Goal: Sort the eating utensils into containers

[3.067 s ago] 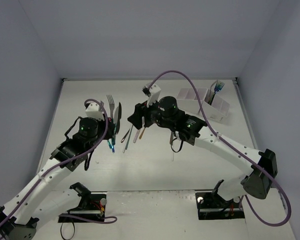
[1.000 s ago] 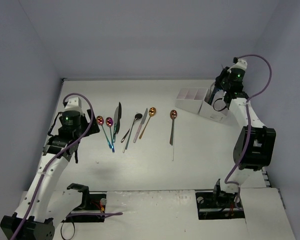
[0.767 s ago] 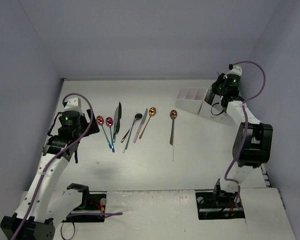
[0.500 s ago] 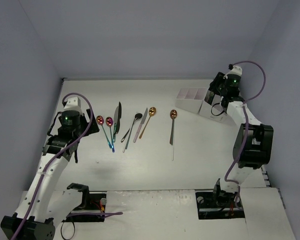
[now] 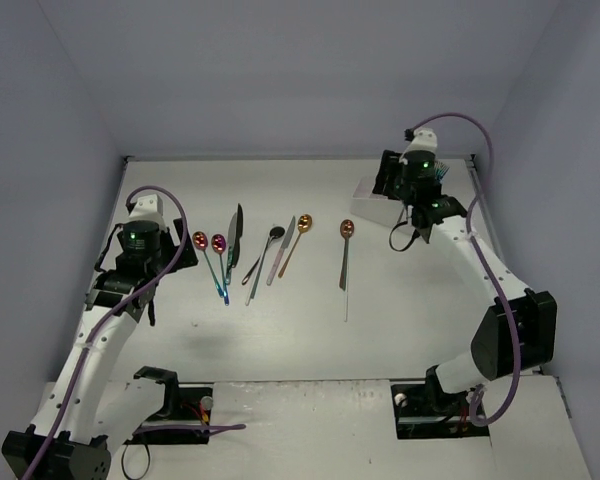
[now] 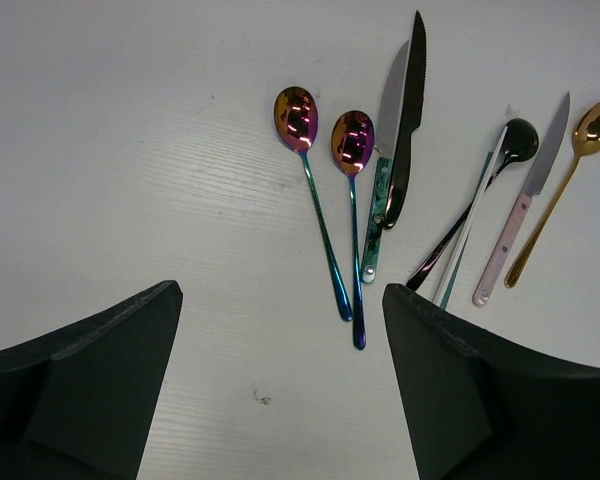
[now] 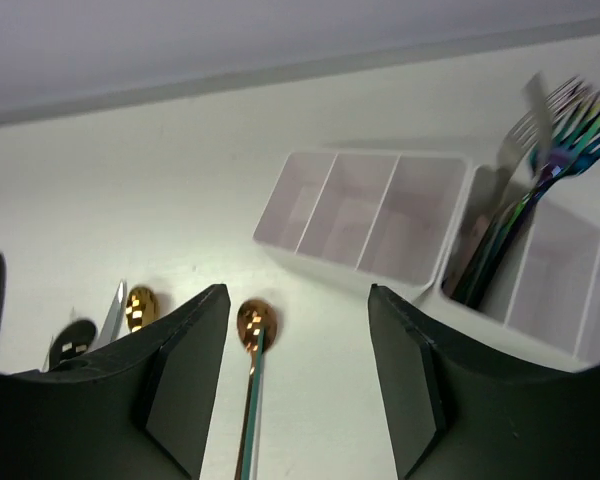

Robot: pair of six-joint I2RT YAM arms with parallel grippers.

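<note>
Several eating utensils lie in a row mid-table: two iridescent spoons [image 5: 209, 242] [image 6: 295, 110], a green-handled knife [image 6: 380, 200], a black knife [image 5: 236, 224], a black spoon [image 5: 277, 233], a pink-handled knife [image 6: 525, 215], a gold spoon [image 5: 305, 222] and a copper spoon [image 5: 347, 229] [image 7: 255, 325]. The white containers [image 5: 372, 190] [image 7: 365, 210] stand at the back right. Forks [image 7: 540, 170] stand in the right-hand one [image 7: 570, 290]. My left gripper [image 5: 170, 252] [image 6: 280, 400] hovers open, left of the spoons. My right gripper [image 5: 390, 180] [image 7: 298, 390] is open and empty, above the containers' left end.
A thin stick [image 5: 346, 300] lies below the copper spoon. Walls close in the table on three sides. The arm bases [image 5: 175, 405] sit at the near edge.
My right gripper has opened and swung left, away from the fork container. The silver fork that lay beside the knives earlier is gone from there. The left arm has stayed still over the last second.
</note>
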